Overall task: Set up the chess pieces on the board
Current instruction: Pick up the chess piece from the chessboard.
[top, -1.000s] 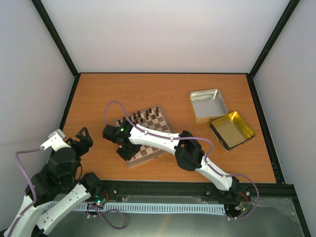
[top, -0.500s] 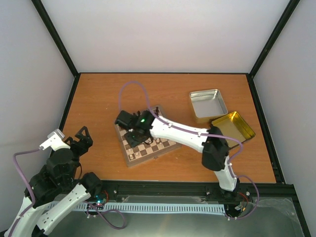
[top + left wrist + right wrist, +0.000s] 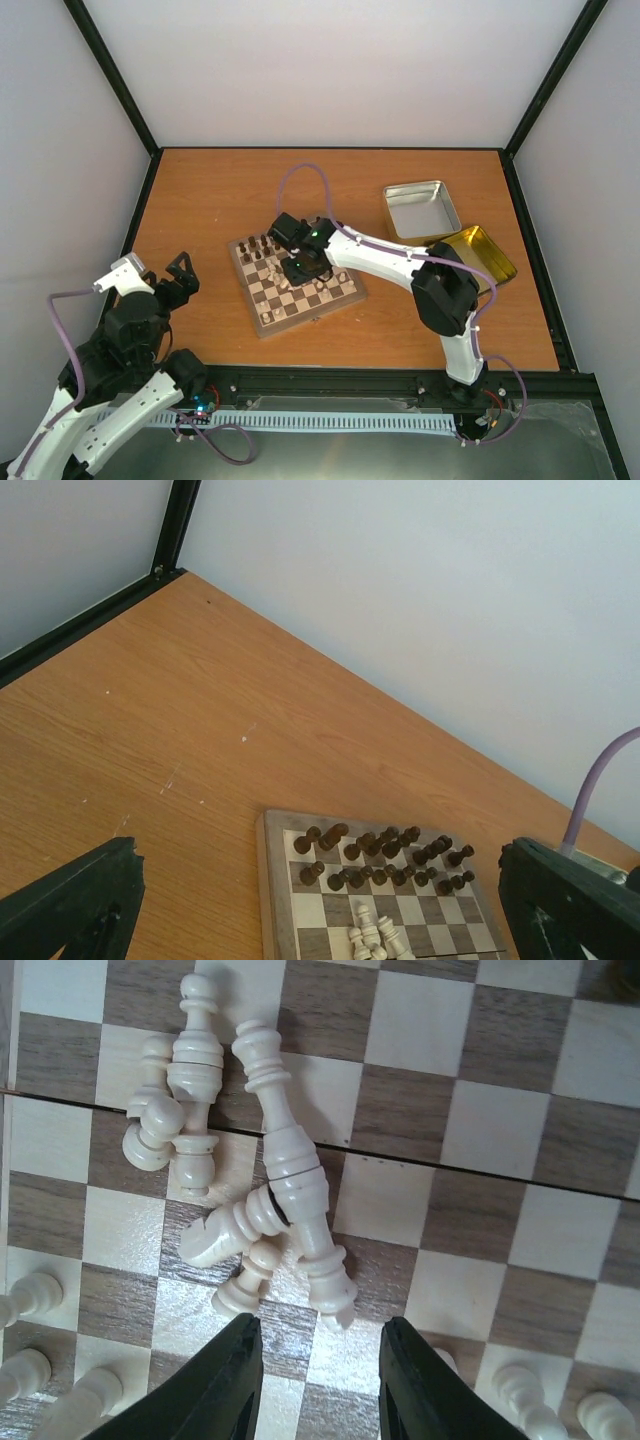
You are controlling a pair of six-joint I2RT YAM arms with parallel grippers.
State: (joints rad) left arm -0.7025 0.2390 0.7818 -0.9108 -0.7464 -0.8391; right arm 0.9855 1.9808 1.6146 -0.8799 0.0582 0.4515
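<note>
The board [image 3: 262, 329] lies at mid-table, also in the left wrist view [image 3: 276, 900] and filling the right wrist view [image 3: 520, 1040]. Dark brown chessmen [image 3: 380, 858] stand in two rows at its far side. Several cream chess pieces [image 3: 270, 1180] lie toppled in a heap on the middle squares, seen too in the left wrist view [image 3: 372, 932]; more cream pieces [image 3: 30, 1295] stand along the near rows. My right gripper [image 3: 318, 1360] hovers open and empty just over the heap, also in the top view [image 3: 303, 268]. My left gripper [image 3: 178, 278] is open and empty, left of the board.
A silver tin [image 3: 422, 212] and its gold-lined lid [image 3: 470, 263] sit at the right of the board. Black frame posts [image 3: 170, 530] and white walls bound the orange table.
My right arm has swung right, from the board's near-left corner to over its middle. The board has not shifted or turned. The left arm has moved slightly.
</note>
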